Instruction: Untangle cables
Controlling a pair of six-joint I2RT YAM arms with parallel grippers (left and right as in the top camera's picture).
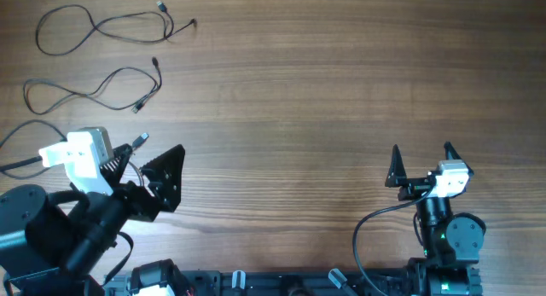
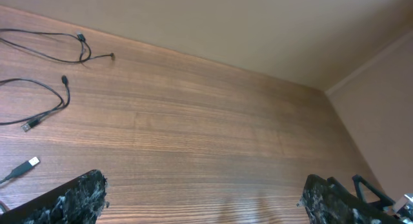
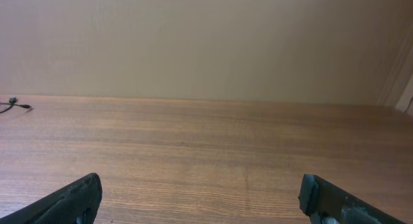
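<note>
Three thin dark cables lie apart at the table's left. The farthest cable (image 1: 95,25) (image 2: 82,38) runs in loose loops; its tip (image 3: 16,105) shows in the right wrist view. A second cable (image 1: 119,72) (image 2: 61,104) waves below it. The third cable's silvery plug (image 1: 141,140) (image 2: 31,162) pokes out beside my left wrist, with the rest partly hidden under the arm. My left gripper (image 1: 177,178) (image 2: 203,198) is open over bare wood, right of that plug. At the near right my right gripper (image 1: 422,151) (image 3: 200,195) is open too, far from every cable.
The wooden table (image 1: 299,83) stretches between the arms. A plain beige wall (image 3: 206,43) rises behind its far edge. A thick black arm cable (image 1: 367,232) loops by the right arm's base.
</note>
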